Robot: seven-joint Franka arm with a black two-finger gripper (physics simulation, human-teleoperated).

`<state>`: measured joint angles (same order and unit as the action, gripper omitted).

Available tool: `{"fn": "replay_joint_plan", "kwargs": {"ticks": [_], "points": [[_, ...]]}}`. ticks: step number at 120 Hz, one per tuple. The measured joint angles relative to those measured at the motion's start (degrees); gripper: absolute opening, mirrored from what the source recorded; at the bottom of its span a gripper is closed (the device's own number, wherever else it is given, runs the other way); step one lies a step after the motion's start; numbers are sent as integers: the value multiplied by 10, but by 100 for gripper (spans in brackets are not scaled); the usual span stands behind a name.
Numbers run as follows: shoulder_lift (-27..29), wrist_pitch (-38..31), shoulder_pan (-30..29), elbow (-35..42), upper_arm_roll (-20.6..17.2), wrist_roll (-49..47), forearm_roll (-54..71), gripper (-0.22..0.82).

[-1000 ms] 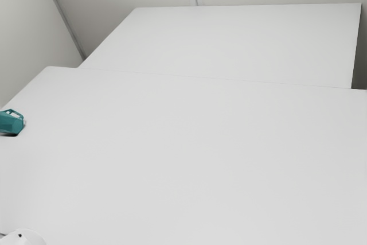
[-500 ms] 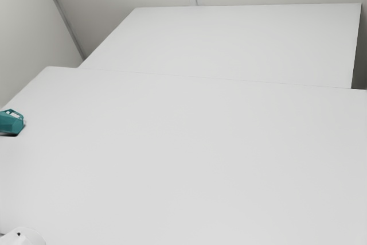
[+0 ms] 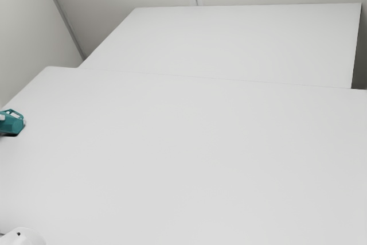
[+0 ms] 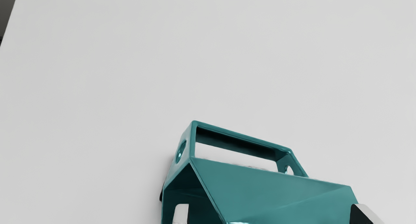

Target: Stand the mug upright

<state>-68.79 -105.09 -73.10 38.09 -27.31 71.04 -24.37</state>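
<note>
Claw [image 3: 2,117]: released, fingertips [image 4: 181,215] wide apart. Teal mug [image 4: 276,194] lies on its side on the white desk [image 4: 97,87], located between the fingertips; one tip overlaps the open mouth, the other is at the base end. Handle [image 4: 243,136] projects to one side of the span between the tips. Mug orientation: tipped over, not upright.

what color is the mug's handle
The mug's handle is teal, a blue-green; it shows best in the wrist view.
</note>
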Motion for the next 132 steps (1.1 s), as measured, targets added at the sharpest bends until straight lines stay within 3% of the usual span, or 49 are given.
{"fn": "replay_joint_plan", "kwargs": {"ticks": [9, 31, 52, 85, 105, 112, 132], "points": [[0, 4, -3, 4, -3, 2, -7, 28], [6, 11, -12, 25, -4, 6, -37, 5], [24, 33, -13, 37, -3, 7, -63, -10], [69, 66, -22, 89, -2, 3, -100, -12], [191, 78, -18, 193, 16, -3, -97, -12], [240, 80, -1, 235, 31, -6, -83, -13], [311, 84, 73, 274, 42, -28, 14, -13]]}}
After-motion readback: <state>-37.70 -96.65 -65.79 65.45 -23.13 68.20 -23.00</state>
